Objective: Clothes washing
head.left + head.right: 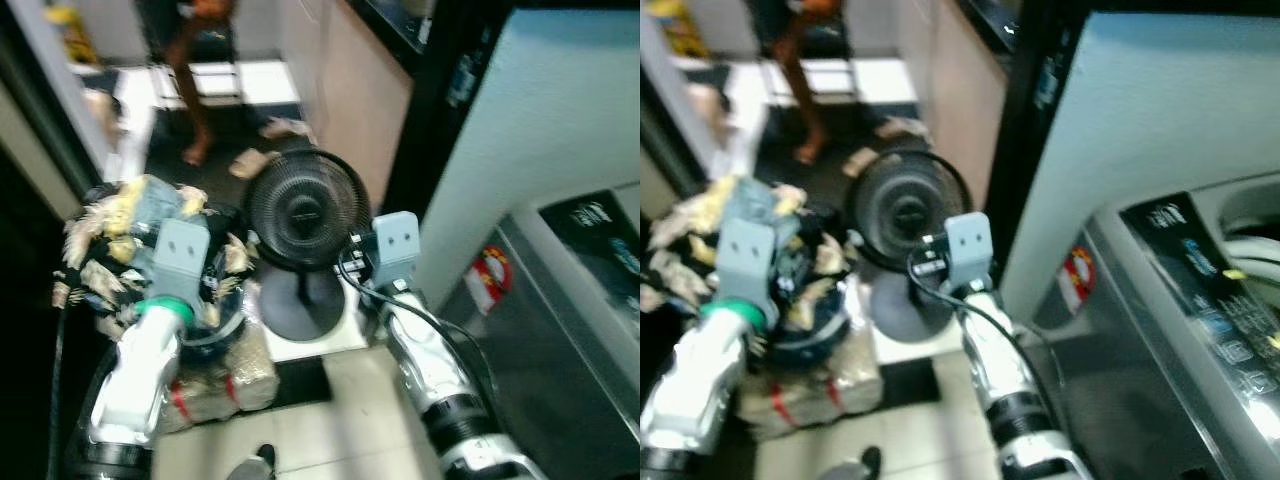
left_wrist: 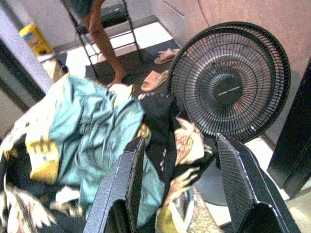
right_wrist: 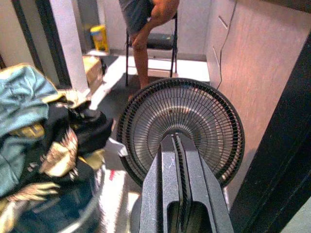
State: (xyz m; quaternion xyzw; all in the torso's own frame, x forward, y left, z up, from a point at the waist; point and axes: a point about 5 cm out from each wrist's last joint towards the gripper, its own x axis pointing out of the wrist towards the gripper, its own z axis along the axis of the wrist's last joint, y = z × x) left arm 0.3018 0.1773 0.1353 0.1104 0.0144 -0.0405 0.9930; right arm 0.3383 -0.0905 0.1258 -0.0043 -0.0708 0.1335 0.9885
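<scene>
Laundry: heap of crumpled clothes, pale teal cloth over black fabric with cream-and-yellow print (image 2: 92,141), piled in a dark round basket (image 1: 215,335) on the robot's left, beside the fan.
Left gripper (image 2: 182,160): two black fingers spread wide, poised just above the heap; the printed black fabric lies in the gap between the jaws; actual contact cannot be told.
Right gripper (image 3: 179,160): fingers pressed together, nothing between them, pointed at the fan, apart from the clothes.
Fan: black round pedestal fan with wire grille (image 1: 305,210), on a dark round base.
Washer: grey top-loading washing machine (image 1: 1200,330), at the robot's right.
Background: person's bare legs (image 3: 141,53) by a black folding chair (image 3: 163,41).
</scene>
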